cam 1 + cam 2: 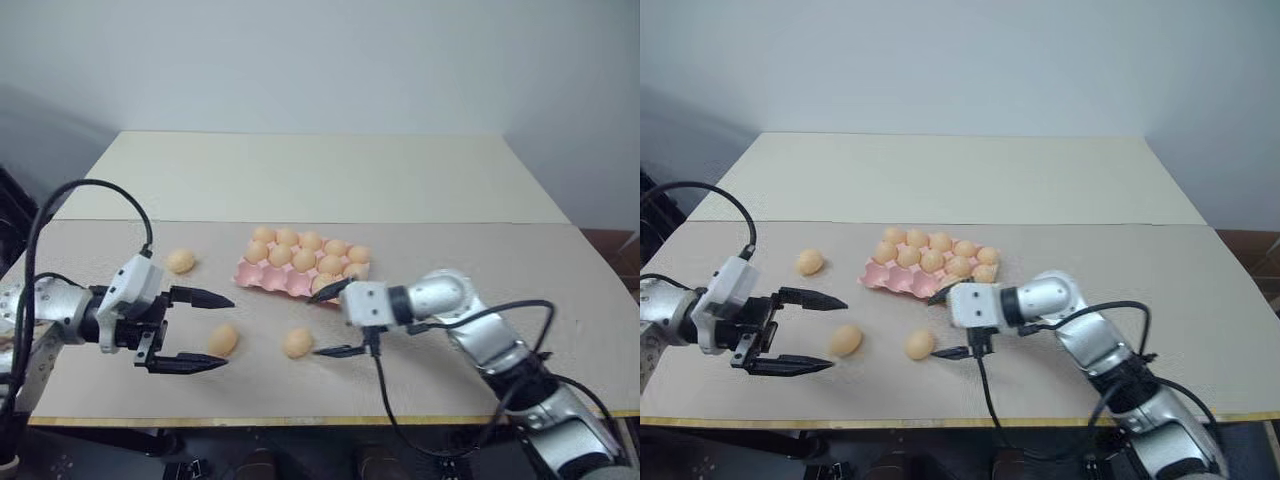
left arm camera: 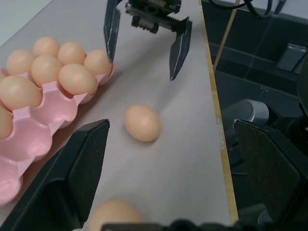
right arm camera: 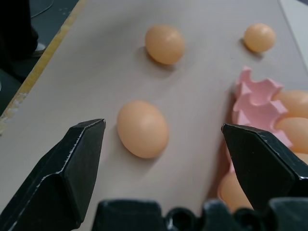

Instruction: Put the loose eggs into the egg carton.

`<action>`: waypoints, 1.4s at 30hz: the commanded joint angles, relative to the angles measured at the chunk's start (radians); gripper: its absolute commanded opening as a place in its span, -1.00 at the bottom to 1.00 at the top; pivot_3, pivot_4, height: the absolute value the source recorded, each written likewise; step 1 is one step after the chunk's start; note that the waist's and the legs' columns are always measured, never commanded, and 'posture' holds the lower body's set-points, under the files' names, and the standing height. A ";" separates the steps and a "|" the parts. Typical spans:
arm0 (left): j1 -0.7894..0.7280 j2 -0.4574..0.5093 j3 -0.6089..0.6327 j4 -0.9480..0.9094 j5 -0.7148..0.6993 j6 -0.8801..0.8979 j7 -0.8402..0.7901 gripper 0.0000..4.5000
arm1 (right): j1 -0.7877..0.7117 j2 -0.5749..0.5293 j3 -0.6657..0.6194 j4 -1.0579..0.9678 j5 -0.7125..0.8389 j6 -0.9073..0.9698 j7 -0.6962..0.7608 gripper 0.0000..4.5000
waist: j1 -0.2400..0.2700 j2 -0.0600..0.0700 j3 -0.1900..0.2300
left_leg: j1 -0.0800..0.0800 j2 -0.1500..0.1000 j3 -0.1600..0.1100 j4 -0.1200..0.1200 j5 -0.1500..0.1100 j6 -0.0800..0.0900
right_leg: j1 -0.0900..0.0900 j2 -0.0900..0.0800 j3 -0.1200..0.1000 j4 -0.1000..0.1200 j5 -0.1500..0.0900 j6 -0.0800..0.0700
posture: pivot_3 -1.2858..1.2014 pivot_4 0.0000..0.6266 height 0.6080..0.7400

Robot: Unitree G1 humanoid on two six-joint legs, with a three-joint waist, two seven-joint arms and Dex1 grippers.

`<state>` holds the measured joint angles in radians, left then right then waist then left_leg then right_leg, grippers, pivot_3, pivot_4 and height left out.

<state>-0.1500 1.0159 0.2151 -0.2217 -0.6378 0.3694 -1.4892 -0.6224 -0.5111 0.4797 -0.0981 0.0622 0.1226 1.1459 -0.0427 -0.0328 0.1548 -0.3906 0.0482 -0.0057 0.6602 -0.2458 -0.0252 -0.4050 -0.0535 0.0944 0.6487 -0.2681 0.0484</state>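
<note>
Two black grippers work the near edge of the table (image 1: 330, 180), and both have their jaws spread wide with nothing between them. Look at the right gripper (image 1: 335, 320): it points toward the nearest loose egg (image 1: 297, 343), which lies just in front of the egg carton (image 1: 262, 276), close to the middle of the carton's near side. From the right wrist view that egg (image 3: 143, 129) lies squarely in the gap ahead of the fingers, not yet touched.

Over on the other side, the left gripper (image 1: 195, 330) hangs open too, aimed at a second loose egg (image 1: 223, 339), which rests in front of the carton and off its left end. A third loose egg (image 1: 181, 261) lies further out, to the left of the carton and level with its middle row. Three loose eggs is all I can count on the table; if there is a fourth, I cannot pick it out.

The pink carton itself sits mid-table, its far rows packed with eggs (image 1: 305, 252), roughly ten by my count. The near-left cups look vacant, seen plainly in the left wrist view. So my call: the job is well under way but not finished, with three eggs waiting and neither tool carrying anything. Likely next pick, the egg in front of the right gripper.
</note>
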 commanded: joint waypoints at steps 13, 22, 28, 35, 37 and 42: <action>0.030 0.004 0.047 -0.029 -0.002 -0.010 0.033 1.00 | -0.049 0.157 0.056 0.220 -0.115 -0.142 -0.029 0.13 | -0.002 0.001 0.000 | 0.001 0.000 0.000 0.000 0.000 0.000 | 0.000 0.000 0.000 0.001 0.000 0.000 | 0.03 -0.52 1.00; -0.044 -0.078 0.184 -0.029 -0.189 0.190 0.285 1.00 | -0.082 0.198 -0.099 0.142 -0.006 0.015 -0.105 -0.12 | -0.002 0.001 0.000 | 0.001 0.000 -0.002 0.000 0.000 0.000 | 0.000 0.000 -0.001 0.003 0.000 0.000 | 0.03 -0.52 1.00; -0.048 -0.106 0.186 -0.039 -0.156 0.172 0.371 1.00 | -0.148 0.253 -0.145 0.293 -0.110 0.002 -0.320 -0.12 | -0.006 0.001 0.000 | 0.001 0.000 -0.001 0.000 0.000 0.000 | 0.000 0.000 0.000 0.004 0.000 -0.001 | 0.03 -0.52 1.00; -0.047 -0.113 0.172 -0.048 -0.150 0.170 0.392 1.00 | -0.168 0.298 -0.125 0.341 -0.126 0.009 -0.356 0.20 | -0.006 0.001 0.000 | 0.001 0.000 -0.001 0.000 0.000 0.000 | -0.001 0.000 0.000 0.005 0.000 -0.001 | 0.03 -0.52 1.00; -0.043 -0.110 0.174 -0.051 -0.149 0.171 0.391 1.00 | -0.162 0.291 -0.117 0.334 -0.131 0.011 -0.338 0.47 | -0.006 0.001 0.000 | 0.001 0.000 -0.001 0.000 0.000 0.000 | -0.001 0.000 0.000 0.005 0.000 -0.001 | 0.03 -0.52 1.00; -0.040 -0.108 0.170 -0.056 -0.139 0.168 0.392 1.00 | -0.136 0.257 -0.142 0.257 -0.094 0.023 -0.301 0.98 | -0.006 0.001 0.001 | 0.001 0.000 -0.001 0.000 0.000 0.000 | -0.001 0.000 0.000 0.005 0.000 -0.001 | 0.03 -0.52 1.00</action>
<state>-0.1858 0.8992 0.3737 -0.2481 -0.7811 0.5480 -1.1017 -0.7601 -0.2399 0.3740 0.2379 -0.0601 0.1428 0.8293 -0.0490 -0.0319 0.1553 -0.3894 0.0482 -0.0070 0.6602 -0.2457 -0.0253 -0.4060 -0.0536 0.0942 0.6539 -0.2682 0.0474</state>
